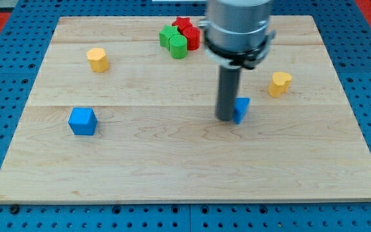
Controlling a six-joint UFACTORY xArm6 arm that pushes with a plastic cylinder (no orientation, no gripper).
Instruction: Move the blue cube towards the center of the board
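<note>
A wide pale wooden counter (pixel 172 174) carries small painted blocks. This arm has no jaws to open or close, only a dark rod; my tip (pixel 226 118) rests near the counter's centre. The blue cube (pixel 82 120) sits well apart, toward the view's left of my tip. Touching my tip on the view's right is a smaller blue block (pixel 241 109), partly hidden. The cube looks light, rigid and likely to slide easily; a push against the middle of its left face should limit turning.
</note>
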